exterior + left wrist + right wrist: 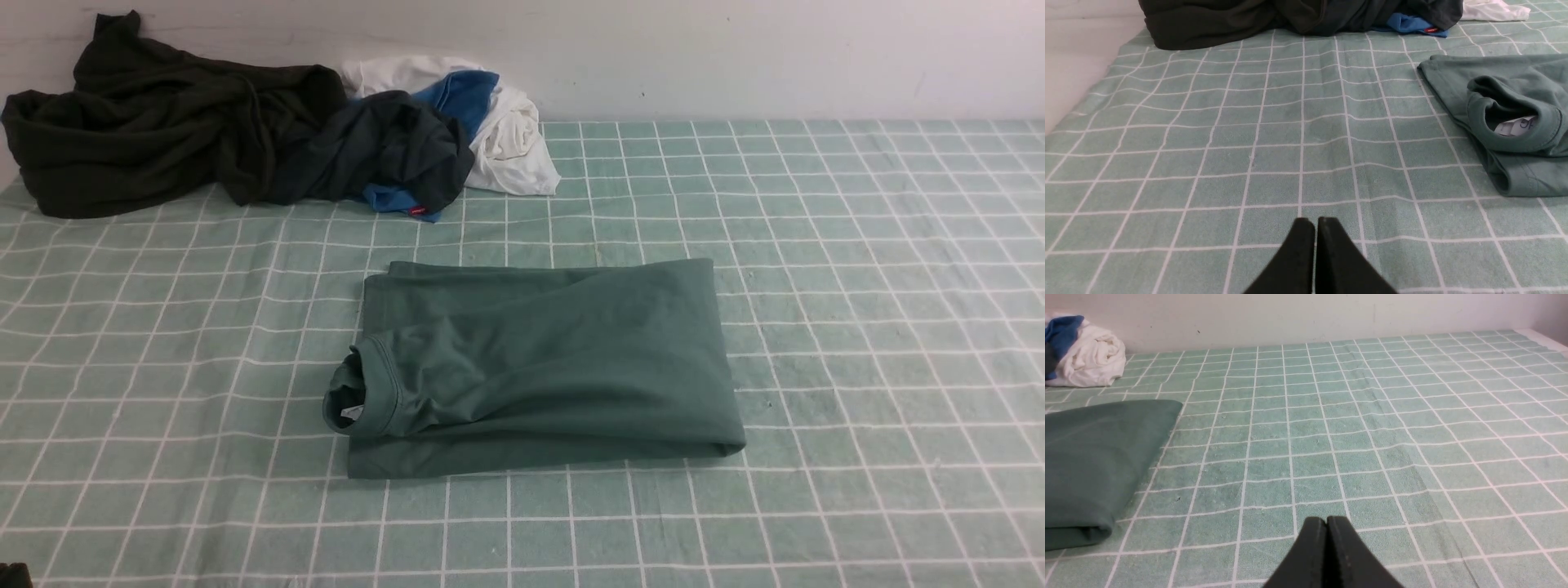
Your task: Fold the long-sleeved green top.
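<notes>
Right gripper [1327,522], jaws pressed together and empty, above the checked green cloth [1372,416]. Folded green top [1094,465] lies well apart; white garment [1090,359] beside the wall [1290,314].

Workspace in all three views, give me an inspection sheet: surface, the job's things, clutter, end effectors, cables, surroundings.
Surface: green checked cloth with white grid lines, mostly flat, light creases.
Job's things: green long-sleeved top lies folded into a rectangle mid-table, collar toward the robot's left, label showing inside.
Clutter: dark garments heaped at the far left; white garment and blue garment bundled beside them.
End effectors: left end effector shut, empty, over bare cloth; right end effector shut, empty, clear of the top.
Cables: nothing seen.
Surroundings: plain pale wall behind the table.
</notes>
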